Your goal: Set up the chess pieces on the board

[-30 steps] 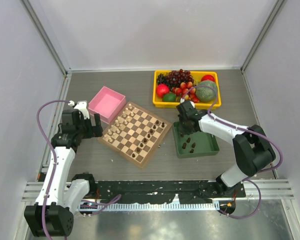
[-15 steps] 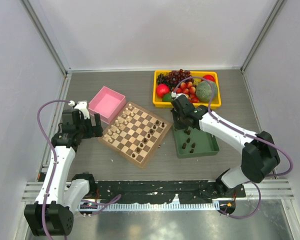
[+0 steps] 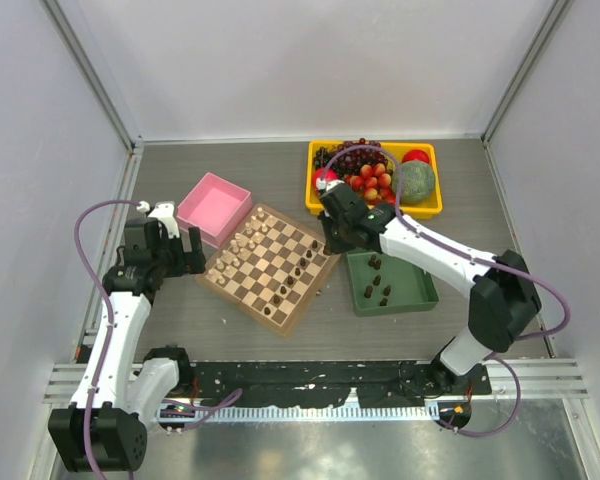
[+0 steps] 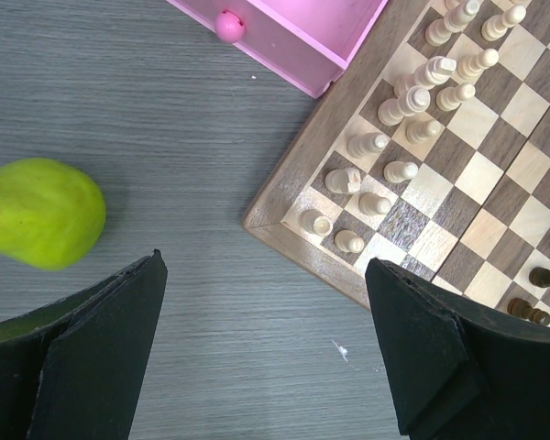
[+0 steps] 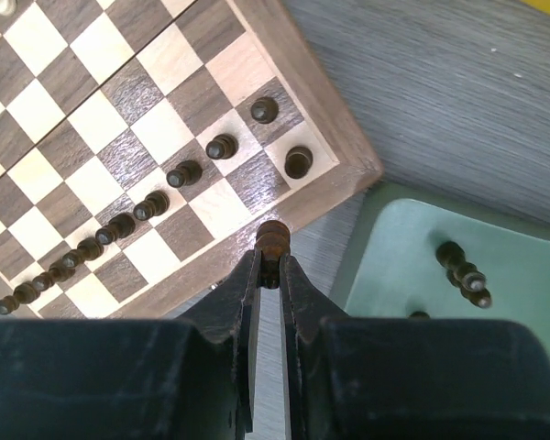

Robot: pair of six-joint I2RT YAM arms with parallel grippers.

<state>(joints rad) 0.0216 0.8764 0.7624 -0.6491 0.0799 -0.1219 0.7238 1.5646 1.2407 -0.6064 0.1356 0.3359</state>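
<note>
Your right gripper (image 5: 270, 266) is clamped shut on one dark chess piece (image 5: 273, 240), held by the fingertips (image 5: 246, 284) over the board's (image 5: 323, 103) edge on the green tray (image 5: 399, 247) side (probably so it can drop cleanly into the sparse back row behind the pawns (image 5: 121, 225) there).

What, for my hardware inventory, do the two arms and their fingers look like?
The left arm and right arm share white link shells, black joints and black wrists. A purple cable loops alongside each. The left fingers and right fingers are matt black, flat-sided.
</note>
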